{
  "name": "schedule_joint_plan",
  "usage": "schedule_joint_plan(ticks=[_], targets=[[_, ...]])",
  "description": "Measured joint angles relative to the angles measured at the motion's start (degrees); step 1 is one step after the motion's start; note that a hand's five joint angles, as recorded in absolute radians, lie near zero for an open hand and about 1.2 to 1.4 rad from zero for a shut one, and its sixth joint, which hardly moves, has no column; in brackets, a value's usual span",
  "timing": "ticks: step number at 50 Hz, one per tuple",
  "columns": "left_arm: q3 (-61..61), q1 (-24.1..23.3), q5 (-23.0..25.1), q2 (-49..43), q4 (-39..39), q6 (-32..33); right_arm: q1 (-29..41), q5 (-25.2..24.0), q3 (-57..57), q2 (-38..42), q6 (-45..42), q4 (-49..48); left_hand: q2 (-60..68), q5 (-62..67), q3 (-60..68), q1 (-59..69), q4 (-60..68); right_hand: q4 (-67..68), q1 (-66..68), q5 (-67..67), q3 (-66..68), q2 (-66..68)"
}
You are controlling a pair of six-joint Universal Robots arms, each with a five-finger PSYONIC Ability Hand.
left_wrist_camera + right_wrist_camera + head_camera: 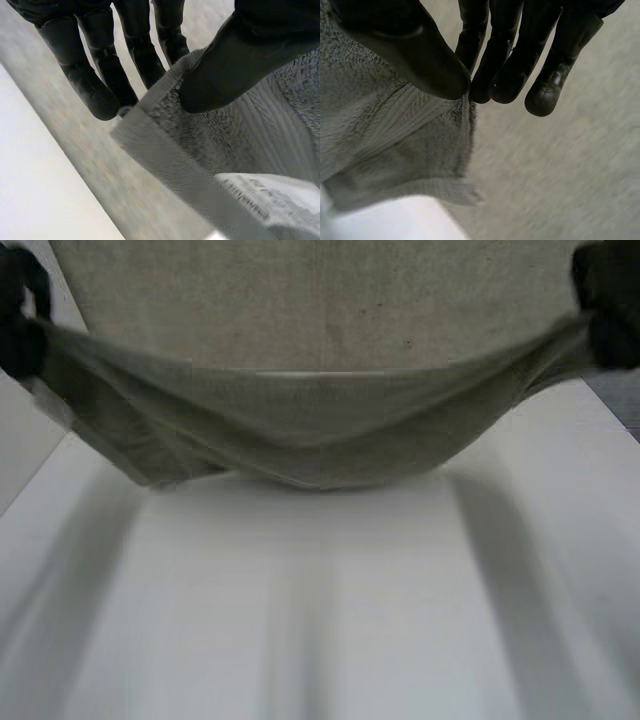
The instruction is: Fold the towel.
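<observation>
In the head view both arms are raised and spread wide. The left hand [20, 335] and right hand [610, 310] each hold one end of the towel [320, 430]. It hangs between them over the far part of the white table [320, 620]. A grey speckled floor [300, 300] lies beyond. The towel's long axis runs straight across from hand to hand, taut at the ends and sagging in the middle. Whether the low fold touches the table cannot be told.

In the left wrist view the thumb [225, 75] presses the towel's edge against the straight fingers [95, 85], a pinch near a corner. The cloth falls away beneath the palm, with a white printed label [265, 195] lower down. Table and grey floor lie behind.

In the right wrist view thumb [420, 60] and fingertips [505, 75] meet on the towel's corner, nipping it. The cloth hangs beside the thumb, above the table's white edge and the floor.
</observation>
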Motion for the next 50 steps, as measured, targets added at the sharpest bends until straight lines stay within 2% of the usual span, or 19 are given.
schedule_joint_plan(ticks=[6, 11, 18, 25, 28, 31, 35, 39, 43, 46, 50], targets=[[4.03, 1.20, 0.24, 4.94, -5.16, -3.78, -2.78, -3.55, -8.49, -2.67, -1.56, 9.47, 0.00, 0.00, 0.00, 0.00, 0.00, 0.00, 0.00, 0.00, 0.01, 0.00], [6.53, 1.59, 0.37, 4.63, -9.22, -4.75, -4.60, -5.86, -12.42, -1.03, -4.98, 16.08, 0.00, 0.00, 0.00, 0.00, 0.00, 0.01, 0.00, 0.01, 0.01, 0.00], [9.57, 1.57, 0.41, -3.98, -14.77, -3.54, -4.18, -6.79, -15.49, 7.80, -13.05, 22.67, 0.00, 0.00, 0.00, 0.00, 0.00, 0.23, 0.01, 0.00, 0.01, 0.00], [16.26, -1.72, -0.76, -20.44, -18.33, 2.87, -0.36, -3.54, -20.40, 19.98, -15.52, 22.83, 0.00, 0.01, 0.00, 0.00, 0.00, 0.23, 0.01, 0.01, 0.01, 0.27], [22.13, -4.05, -2.89, -29.00, -19.27, 7.05, 2.23, -0.63, -24.10, 26.27, -16.00, 20.57, 0.00, 0.00, 0.01, 0.00, 0.00, 0.23, 0.01, 0.01, 0.02, 0.28], [26.78, -5.44, -4.83, -33.70, -19.57, 9.57, 3.88, 1.38, -27.01, 29.90, -16.62, 17.86, 0.00, 0.00, 0.02, 0.00, 0.00, 0.23, 0.01, 0.00, 0.03, 0.28], [35.31, -6.89, -8.01, -37.67, -18.52, 10.83, 6.13, 5.49, -32.38, 33.82, -19.29, 8.28, 0.00, 0.00, 0.03, 0.00, 0.00, 0.23, 0.01, 0.00, 0.05, 0.50], [42.35, -7.68, -10.78, -37.72, -14.40, 7.10, 7.50, 9.00, -34.86, 34.37, -23.13, -5.95, 0.00, 0.00, 0.05, 0.00, 0.00, 0.23, 0.01, 0.00, 0.06, 0.51], [44.55, -7.31, -12.21, -33.21, -7.30, -1.16, 7.89, 10.40, -31.76, 30.41, -26.61, -20.34, 0.00, 0.00, 0.06, 0.00, 0.00, 0.23, 0.01, 0.01, 0.06, 0.50], [44.07, -6.27, -12.21, -29.87, -3.83, -5.61, 7.86, 10.56, -28.55, 27.03, -27.89, -25.87, 0.00, 0.00, 0.06, 0.00, 0.00, 0.23, 0.01, 0.00, 0.06, 0.51], [41.93, -4.68, -11.38, -28.26, -2.52, -7.93, 7.70, 10.50, -25.29, 24.94, -28.35, -26.28, 0.00, 0.00, 0.06, 0.00, 0.00, 0.23, 0.01, 0.03, 0.07, 0.51]])
